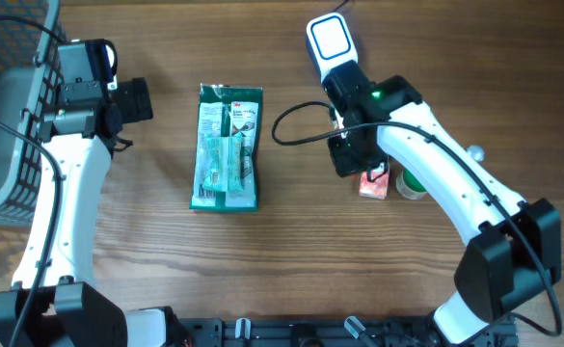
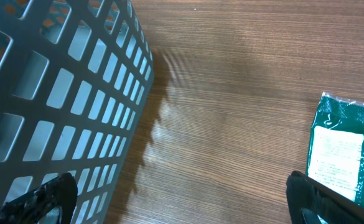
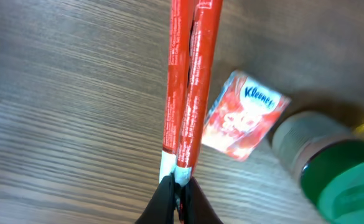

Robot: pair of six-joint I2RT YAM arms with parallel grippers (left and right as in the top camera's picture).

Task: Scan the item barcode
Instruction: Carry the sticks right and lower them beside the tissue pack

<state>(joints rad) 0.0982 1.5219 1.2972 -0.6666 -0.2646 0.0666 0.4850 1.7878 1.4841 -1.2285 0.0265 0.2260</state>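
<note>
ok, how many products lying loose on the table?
4: green flat plastic packet at centre; red Kleenex tissue pack, green-lidded jar beside it and another item beyond the jar, under the right arm. More may hide beneath.

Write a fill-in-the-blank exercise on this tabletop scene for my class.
The tissue pack bears the brand name ____.
The jar beside it has a ____ lid.
The left gripper, near the mesh basket, stands ____.
The right gripper is shut on a thin strip coloured ____.
Missing words: Kleenex, green, open, red.

Glossy plastic pkt (image 3: 191, 81), wood table (image 3: 76, 124)
</note>
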